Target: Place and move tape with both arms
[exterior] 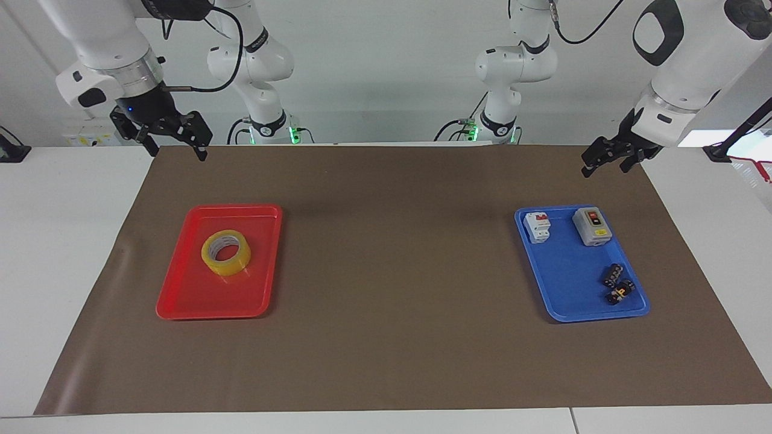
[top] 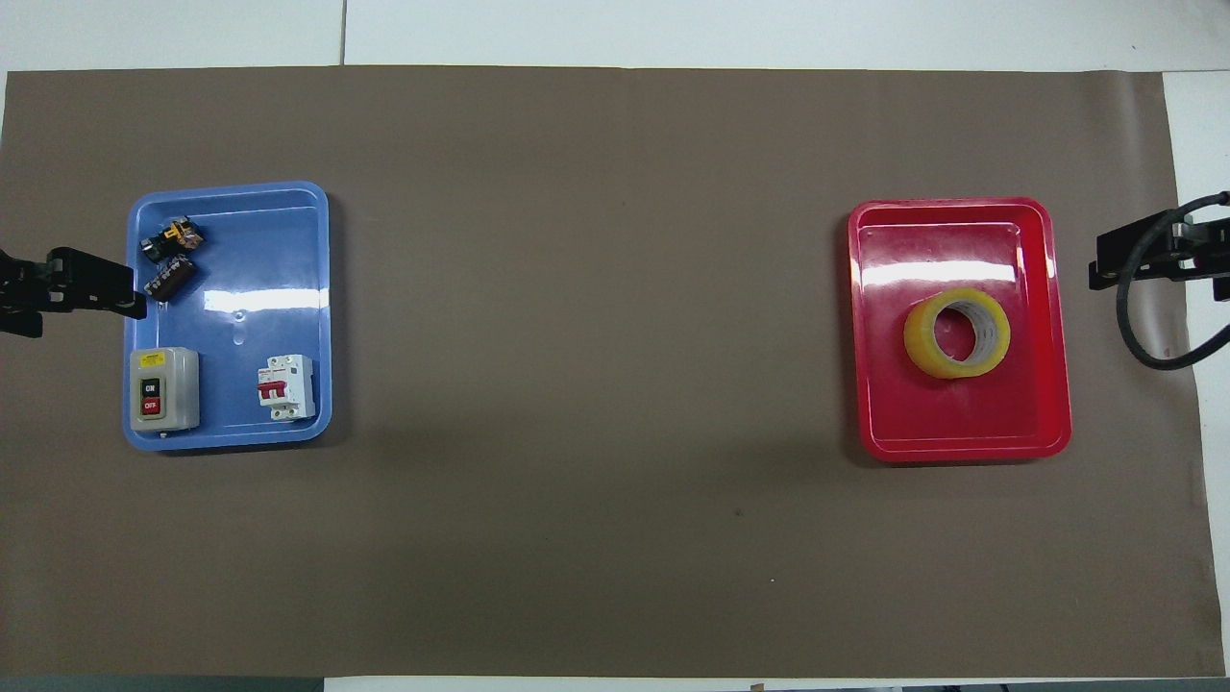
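Note:
The tape [exterior: 226, 252], a yellow translucent roll with a pale core, lies flat in the red tray [exterior: 187, 295] toward the right arm's end of the table; from above the tape [top: 957, 333] sits near the tray's middle. My right gripper [exterior: 176, 150] hangs open and empty in the air at the outer side of the red tray. My left gripper [exterior: 604, 167] hangs open and empty in the air at the outer edge of the blue tray [exterior: 567, 289]. Neither gripper touches anything.
The blue tray [top: 288, 288] holds a grey on/off switch box [exterior: 591, 226], a white circuit breaker [exterior: 537, 226] and two small black connector pieces [exterior: 616, 283]. A brown mat [exterior: 392, 271] covers the table between the trays.

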